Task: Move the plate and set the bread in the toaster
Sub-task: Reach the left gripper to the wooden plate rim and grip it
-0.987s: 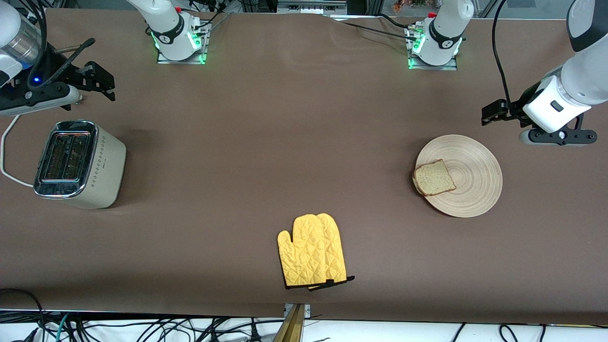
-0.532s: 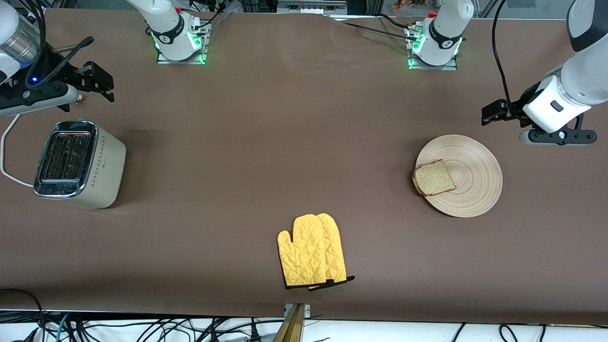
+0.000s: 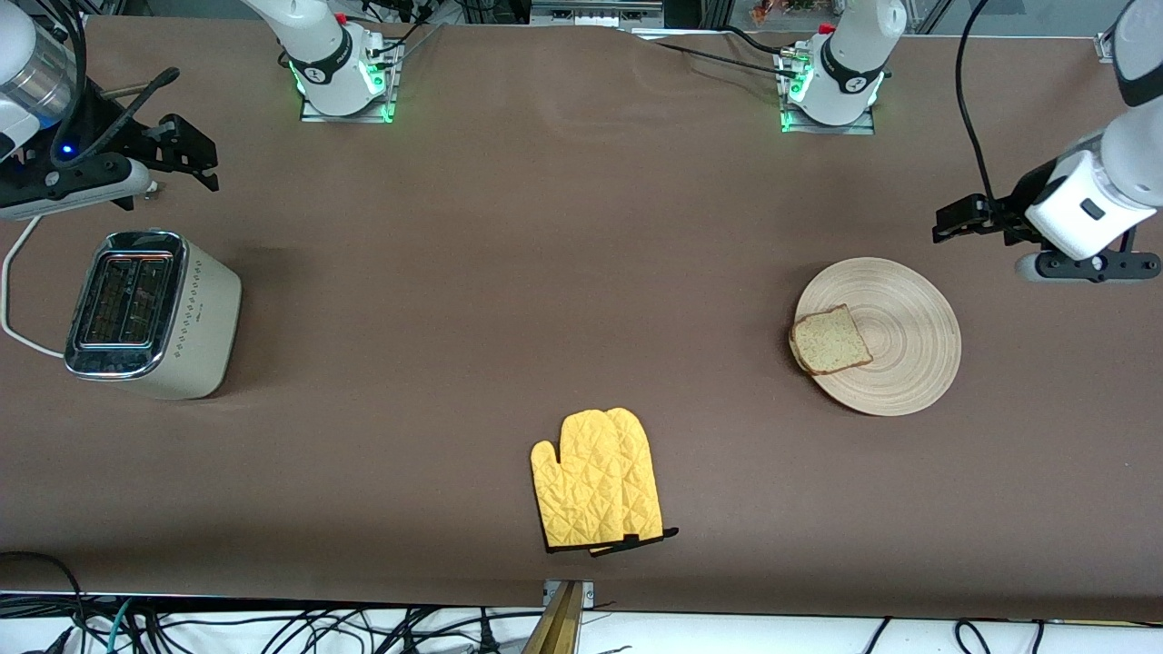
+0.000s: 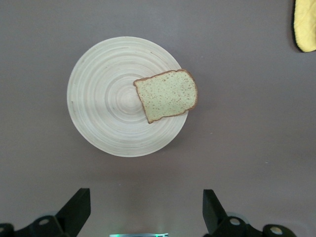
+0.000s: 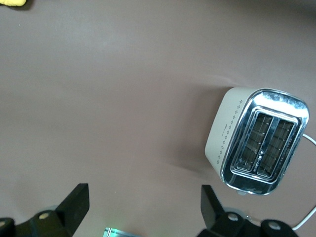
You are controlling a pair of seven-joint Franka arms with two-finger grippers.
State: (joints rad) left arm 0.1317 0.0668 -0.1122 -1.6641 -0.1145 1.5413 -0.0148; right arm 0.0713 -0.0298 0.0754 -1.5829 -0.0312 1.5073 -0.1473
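Note:
The pale wooden plate (image 3: 909,350) lies toward the left arm's end of the table. The bread (image 3: 830,340) rests on the plate's edge and overhangs the rim a little. My left gripper (image 3: 954,222) hangs open over bare table beside the plate. The left wrist view shows the plate (image 4: 106,98), the bread (image 4: 167,95) and the open, empty left gripper (image 4: 146,207). The cream toaster (image 3: 150,313) stands upright toward the right arm's end, slots up. My right gripper (image 3: 195,159) hovers open and empty over the table beside it. The right wrist view shows the toaster (image 5: 256,140) and the right gripper (image 5: 143,205).
Yellow oven mitts (image 3: 595,480) lie stacked mid-table, nearer to the front camera than the plate and toaster. The toaster's white cord (image 3: 14,300) trails off the table's end. Brown tabletop stretches between toaster and plate.
The left arm has shifted a little toward its own end of the table, gripper still open. The right arm has barely moved. Plate, bread and toaster stay put.

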